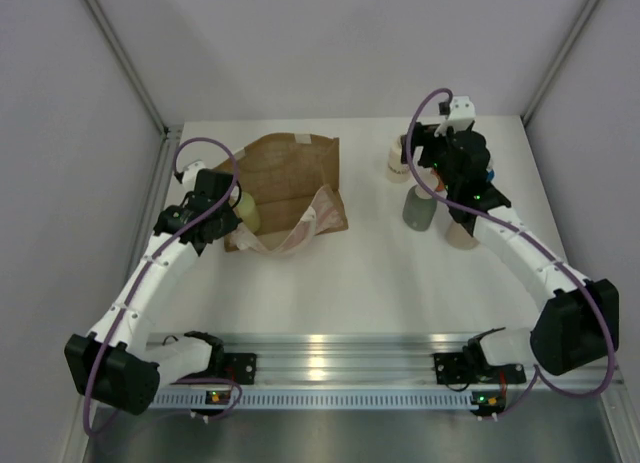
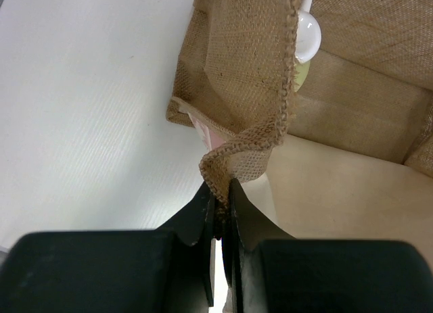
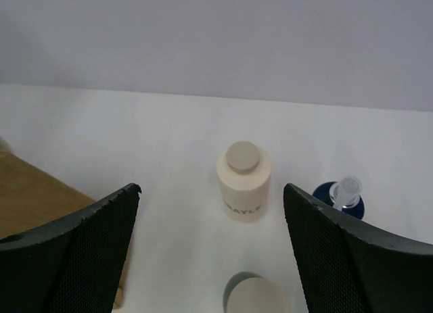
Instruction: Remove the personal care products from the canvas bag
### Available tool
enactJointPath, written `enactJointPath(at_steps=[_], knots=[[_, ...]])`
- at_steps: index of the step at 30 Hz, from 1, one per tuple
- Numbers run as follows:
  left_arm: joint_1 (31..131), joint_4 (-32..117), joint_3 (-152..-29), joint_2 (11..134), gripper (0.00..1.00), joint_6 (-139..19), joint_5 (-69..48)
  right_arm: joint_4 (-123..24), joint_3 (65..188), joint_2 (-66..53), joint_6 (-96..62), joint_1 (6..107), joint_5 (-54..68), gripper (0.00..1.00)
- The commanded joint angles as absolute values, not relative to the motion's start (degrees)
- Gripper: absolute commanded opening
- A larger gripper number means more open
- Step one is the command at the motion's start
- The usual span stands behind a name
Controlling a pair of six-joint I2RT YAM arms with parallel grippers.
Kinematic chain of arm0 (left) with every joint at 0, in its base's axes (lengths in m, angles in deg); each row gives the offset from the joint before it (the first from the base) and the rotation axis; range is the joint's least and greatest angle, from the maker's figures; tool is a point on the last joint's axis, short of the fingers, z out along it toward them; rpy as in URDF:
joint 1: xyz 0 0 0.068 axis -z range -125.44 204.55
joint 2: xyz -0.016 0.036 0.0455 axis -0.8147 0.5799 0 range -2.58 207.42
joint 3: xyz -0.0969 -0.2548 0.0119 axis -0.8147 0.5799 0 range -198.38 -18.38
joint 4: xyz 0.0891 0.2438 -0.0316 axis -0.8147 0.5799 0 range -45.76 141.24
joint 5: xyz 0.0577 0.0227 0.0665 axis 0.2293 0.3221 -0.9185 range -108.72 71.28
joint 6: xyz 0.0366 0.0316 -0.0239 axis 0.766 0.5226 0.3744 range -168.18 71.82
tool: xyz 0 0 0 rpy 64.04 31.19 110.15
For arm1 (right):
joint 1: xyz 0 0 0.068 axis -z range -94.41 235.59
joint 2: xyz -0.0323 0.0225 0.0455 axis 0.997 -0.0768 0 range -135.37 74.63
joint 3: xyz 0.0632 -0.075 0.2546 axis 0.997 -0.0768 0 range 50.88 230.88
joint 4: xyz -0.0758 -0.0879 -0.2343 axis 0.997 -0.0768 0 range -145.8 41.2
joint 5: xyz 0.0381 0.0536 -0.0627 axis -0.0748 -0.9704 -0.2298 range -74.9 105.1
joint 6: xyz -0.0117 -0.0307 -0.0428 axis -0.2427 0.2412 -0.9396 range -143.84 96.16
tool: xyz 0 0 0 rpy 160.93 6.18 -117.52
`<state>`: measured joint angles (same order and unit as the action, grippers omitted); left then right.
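Removal is nearly done, it seems. The rim of the canvas bag (image 2: 365,97) is pinched between the closed jaws of the left gripper (image 2: 220,193), so the mouth is held open. A white-capped bottle (image 2: 304,39) is seen inside the bag. The right gripper (image 3: 211,188) is spread wide and empty over the cream bottle (image 3: 243,183), well to the right of the bag. Next, these jaws probably need to be carried to the bag's mouth and closed on that bottle.

The top camera looked down from above and behind both bases, holding the whole table (image 1: 360,293). The left wrist camera sat close behind the left gripper (image 2: 221,191), facing along its jaws at the canvas bag (image 2: 243,69) nipped between them, shared with the top view. The right wrist camera looked out between the spread jaws of the right gripper (image 3: 211,189) at a cream bottle (image 3: 243,181) ahead, also seen from above
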<state>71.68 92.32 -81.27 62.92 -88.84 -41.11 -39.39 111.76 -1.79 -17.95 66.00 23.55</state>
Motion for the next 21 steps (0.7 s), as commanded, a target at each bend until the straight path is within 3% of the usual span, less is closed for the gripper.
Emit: enactJointPath(at_steps=[1, 11, 15, 21], knots=[[71.69, 95.92, -82.01, 62.29, 0.00, -89.14, -41.57, -42.64, 118.19, 0.81, -14.01, 63.89, 17.93, 0.85], [71.69, 98.64, -84.38, 62.55, 0.00, -91.15, -46.49, -50.73, 130.67, -5.25, -5.48, 47.56, 13.51, 0.79], [71.69, 101.28, -86.66, 64.04, 0.00, -93.18, -49.39, -52.31, 138.92, -14.45, -4.42, 36.85, 14.31, 0.77], [71.69, 105.32, -88.52, 64.31, 0.00, -95.55, -52.81, -62.32, 158.96, -32.03, -2.84, 29.53, 21.84, 0.72]])
